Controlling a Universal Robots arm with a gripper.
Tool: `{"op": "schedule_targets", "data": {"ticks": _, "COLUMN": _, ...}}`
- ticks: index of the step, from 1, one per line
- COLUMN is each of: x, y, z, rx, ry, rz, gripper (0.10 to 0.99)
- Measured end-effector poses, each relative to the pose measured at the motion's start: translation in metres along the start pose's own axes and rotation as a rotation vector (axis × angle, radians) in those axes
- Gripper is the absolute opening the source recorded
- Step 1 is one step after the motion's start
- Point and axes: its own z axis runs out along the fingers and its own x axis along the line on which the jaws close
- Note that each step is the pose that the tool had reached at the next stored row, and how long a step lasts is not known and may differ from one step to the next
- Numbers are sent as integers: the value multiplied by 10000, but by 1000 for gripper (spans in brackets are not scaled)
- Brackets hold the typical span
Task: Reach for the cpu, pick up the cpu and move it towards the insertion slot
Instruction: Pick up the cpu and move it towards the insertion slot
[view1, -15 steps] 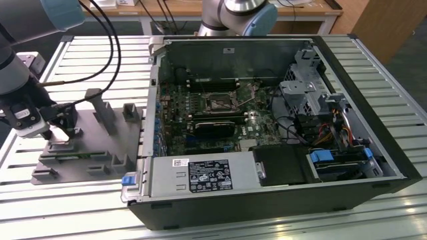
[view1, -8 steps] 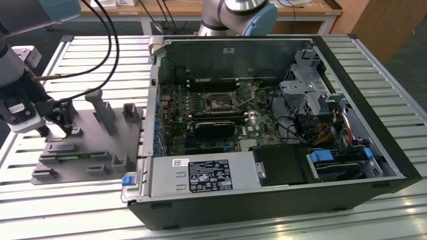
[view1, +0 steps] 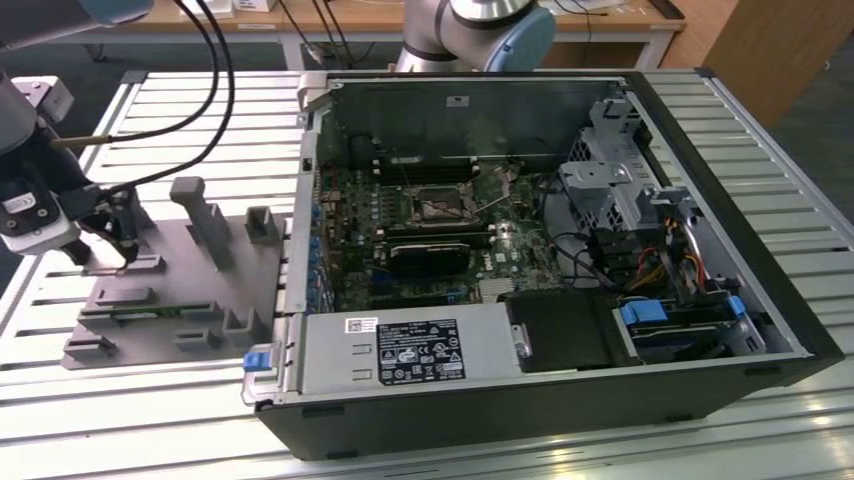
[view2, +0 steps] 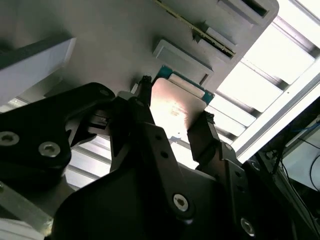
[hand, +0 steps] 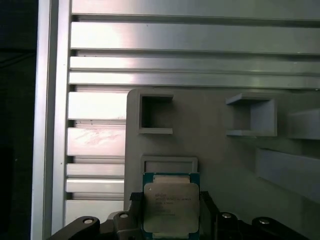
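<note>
Exterior view, hand: your gripper (view1: 107, 250) hangs low over the gray tray (view1: 180, 300) at the exterior view's left; the tray lies on the slatted table (view1: 200, 110)
Exterior view, target: the insertion slot (view1: 434, 205) sits on the board inside the open computer case (view1: 761, 260); it is well apart from your gripper
First wrist view, chip: the cpu (hand: 171, 207) lies silver top up between the two dark fingers (hand: 134, 202); a raised gray frame of the tray stands just beyond it
Second wrist view, grip: the fingers are drawn in against two opposite edges of the cpu (view2: 175, 112), one on each side, touching it
Second wrist view, lift: you cannot tell whether the cpu is clear of the tray
</note>
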Motion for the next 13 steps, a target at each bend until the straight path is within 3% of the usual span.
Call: {"op": "schedule_targets", "data": {"ticks": 13, "x": -1, "y": 4, "z": -81, "rx": 0, "ry": 1, "rz": 0, "gripper": 541}}
